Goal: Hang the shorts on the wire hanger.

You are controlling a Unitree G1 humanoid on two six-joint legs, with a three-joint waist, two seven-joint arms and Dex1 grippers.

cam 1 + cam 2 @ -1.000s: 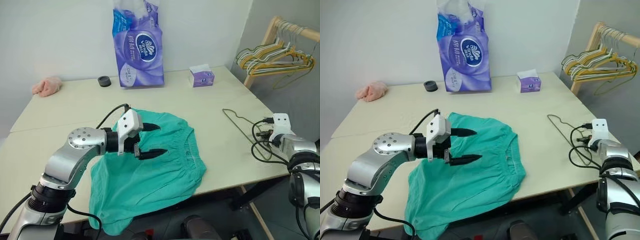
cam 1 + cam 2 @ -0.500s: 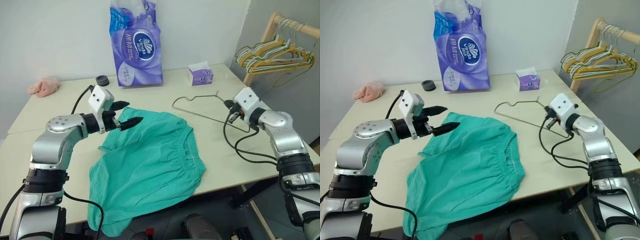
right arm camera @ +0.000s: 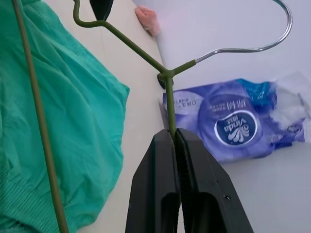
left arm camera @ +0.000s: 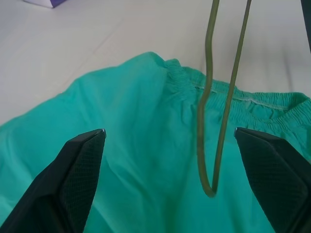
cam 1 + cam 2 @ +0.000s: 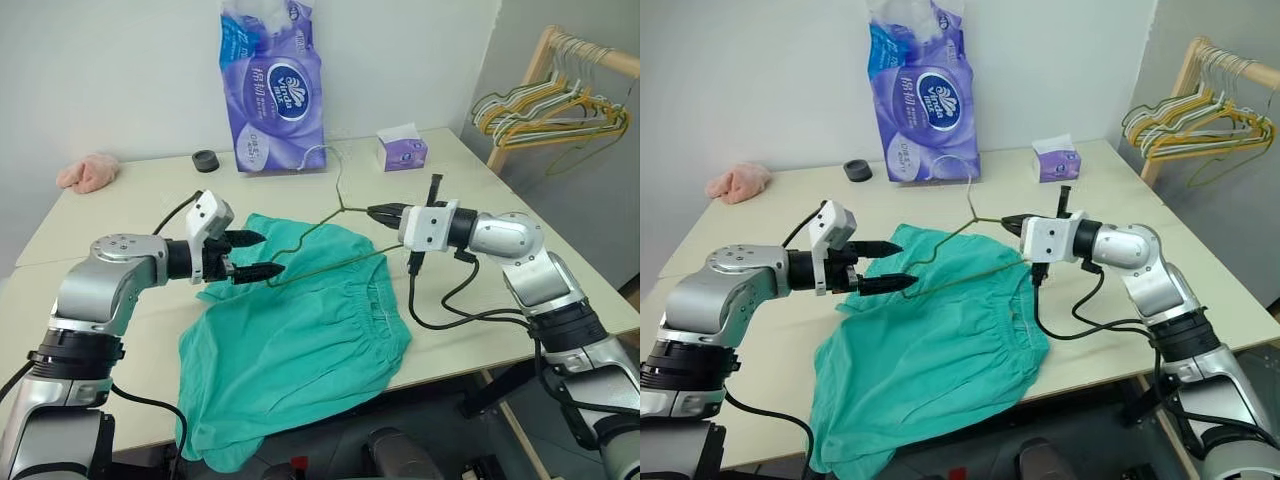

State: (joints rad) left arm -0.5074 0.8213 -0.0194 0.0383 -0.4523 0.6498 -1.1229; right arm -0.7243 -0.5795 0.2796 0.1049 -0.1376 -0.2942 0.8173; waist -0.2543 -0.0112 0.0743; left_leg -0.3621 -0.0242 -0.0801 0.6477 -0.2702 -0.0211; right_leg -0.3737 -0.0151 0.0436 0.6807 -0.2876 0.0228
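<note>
The teal shorts (image 5: 300, 340) lie spread on the table (image 5: 130, 215), with one leg hanging over the near edge. My right gripper (image 5: 375, 211) is shut on the wire hanger (image 3: 169, 102) just below its hook. It holds the hanger in the air above the shorts' waistband, hook upward. The olive wire reaches across to my left gripper (image 5: 268, 254), which is open over the shorts' far left corner. In the left wrist view the hanger's end corner (image 4: 199, 145) hangs between the two wide-apart fingers (image 4: 73, 170), touching neither.
A tall purple tissue pack (image 5: 272, 90), a small tissue box (image 5: 403, 152) and a black ring (image 5: 205, 160) stand at the back of the table. A pink cloth (image 5: 88, 172) lies far left. A wooden rack with a bunch of hangers (image 5: 545, 105) stands at the right.
My right gripper has carried the hanger left from the table's right side to above the shorts and rolled it hook-up. The left gripper has drawn back left, and the hanger's corner now sits between its fingers.
</note>
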